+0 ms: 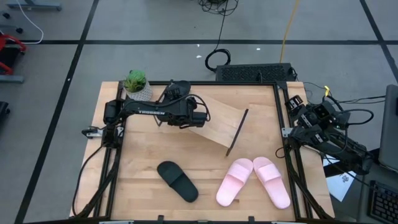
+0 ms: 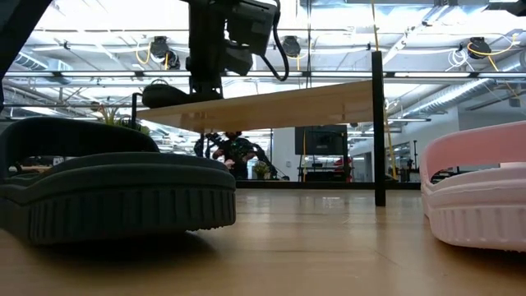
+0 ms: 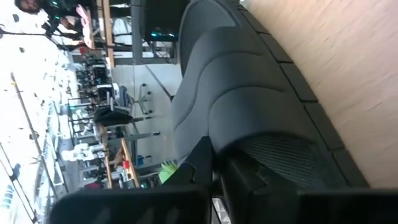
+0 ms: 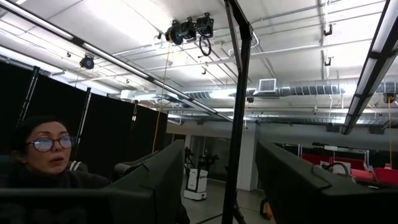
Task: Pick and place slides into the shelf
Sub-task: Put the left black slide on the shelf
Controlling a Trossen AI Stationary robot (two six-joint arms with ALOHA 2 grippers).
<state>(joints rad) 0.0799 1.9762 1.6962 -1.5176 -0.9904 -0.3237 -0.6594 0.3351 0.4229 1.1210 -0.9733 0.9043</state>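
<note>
I see my left gripper (image 1: 169, 94) clenched on a ribbed matte black slide (image 3: 249, 106) atop the smooth pale plank shelf (image 1: 217, 118); right gripper (image 4: 214, 180) gapes, parked beyond the shelf's far end.

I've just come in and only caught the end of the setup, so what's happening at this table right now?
The left claw is at the shelf, gripping a black slide on its wooden top. A second black slide and the two pink slides lie on the table's front half, not yet shelved. The right claw waits open at the table's right edge, holding nothing.
</note>
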